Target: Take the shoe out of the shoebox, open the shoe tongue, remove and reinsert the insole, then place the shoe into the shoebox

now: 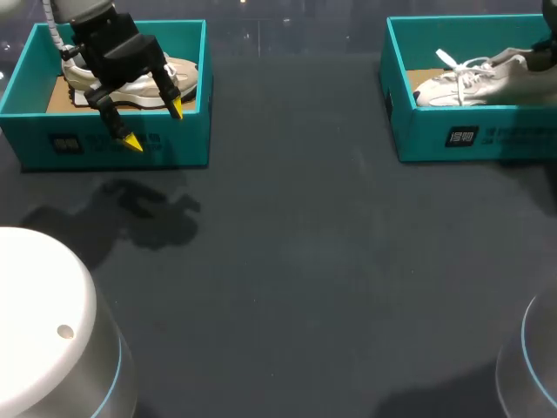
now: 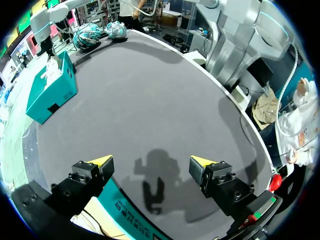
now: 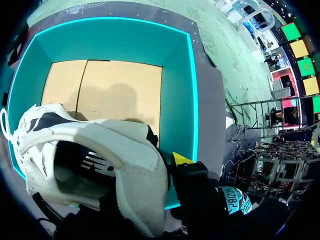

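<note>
Fingers (image 3: 183, 159) at right clamp the white shoe (image 3: 115, 145) over its shoebox (image 3: 177, 85); left fingers (image 2: 100, 162) stand apart.

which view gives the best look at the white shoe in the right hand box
The right wrist view: the white shoe fills it, its opening and heel collar plain, over the teal box. The head view shows the shoe small, laced side on, heel end cut off. In the left wrist view it is a distant white speck.
</note>
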Tool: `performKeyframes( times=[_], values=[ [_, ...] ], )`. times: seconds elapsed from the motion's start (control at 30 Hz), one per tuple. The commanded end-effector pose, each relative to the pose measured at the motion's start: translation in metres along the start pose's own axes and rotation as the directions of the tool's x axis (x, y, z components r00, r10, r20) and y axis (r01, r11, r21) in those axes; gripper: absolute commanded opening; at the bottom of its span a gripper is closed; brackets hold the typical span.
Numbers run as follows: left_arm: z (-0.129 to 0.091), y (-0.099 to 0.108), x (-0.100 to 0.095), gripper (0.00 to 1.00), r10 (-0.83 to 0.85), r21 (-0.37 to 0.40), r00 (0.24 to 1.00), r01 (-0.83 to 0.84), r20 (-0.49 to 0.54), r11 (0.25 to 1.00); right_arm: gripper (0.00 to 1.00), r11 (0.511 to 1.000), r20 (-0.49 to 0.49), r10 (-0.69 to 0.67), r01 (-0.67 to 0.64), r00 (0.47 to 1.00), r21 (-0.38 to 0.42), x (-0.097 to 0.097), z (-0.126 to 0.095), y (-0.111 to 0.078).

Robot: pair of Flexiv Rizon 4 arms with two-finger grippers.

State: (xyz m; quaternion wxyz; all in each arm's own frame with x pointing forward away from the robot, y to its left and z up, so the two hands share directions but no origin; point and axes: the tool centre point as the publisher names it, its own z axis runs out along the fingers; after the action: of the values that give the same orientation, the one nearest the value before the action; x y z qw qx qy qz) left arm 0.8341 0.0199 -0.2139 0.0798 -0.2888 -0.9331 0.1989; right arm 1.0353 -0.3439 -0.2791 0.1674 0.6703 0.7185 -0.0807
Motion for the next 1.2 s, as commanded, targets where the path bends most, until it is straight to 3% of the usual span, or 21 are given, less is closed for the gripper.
performKeyframes(
  times=[0.03,0.4,0.9,1.2],
  values=[
    [0.0,0.0,0.0,1.0,0.0,-0.002,1.0,0.0,-0.001,1.0,0.0,1.0,-0.002,0.003,-0.003,1.0,-0.003,0.002,0.001,-0.008],
    [0.0,0.0,0.0,1.0,0.0,-0.002,1.0,0.0,-0.001,1.0,0.0,1.0,-0.001,-0.001,0.001,1.0,-0.003,0.017,0.009,-0.019],
    [0.0,0.0,0.0,1.0,0.0,-0.002,1.0,0.0,-0.001,1.0,0.0,1.0,0.001,0.018,-0.018,1.0,-0.001,0.032,0.036,-0.019],
    [0.0,0.0,0.0,1.0,0.0,-0.002,1.0,0.0,-0.001,1.0,0.0,0.997,-0.009,0.068,-0.068,0.998,0.023,0.021,0.043,-0.016]
  ],
)
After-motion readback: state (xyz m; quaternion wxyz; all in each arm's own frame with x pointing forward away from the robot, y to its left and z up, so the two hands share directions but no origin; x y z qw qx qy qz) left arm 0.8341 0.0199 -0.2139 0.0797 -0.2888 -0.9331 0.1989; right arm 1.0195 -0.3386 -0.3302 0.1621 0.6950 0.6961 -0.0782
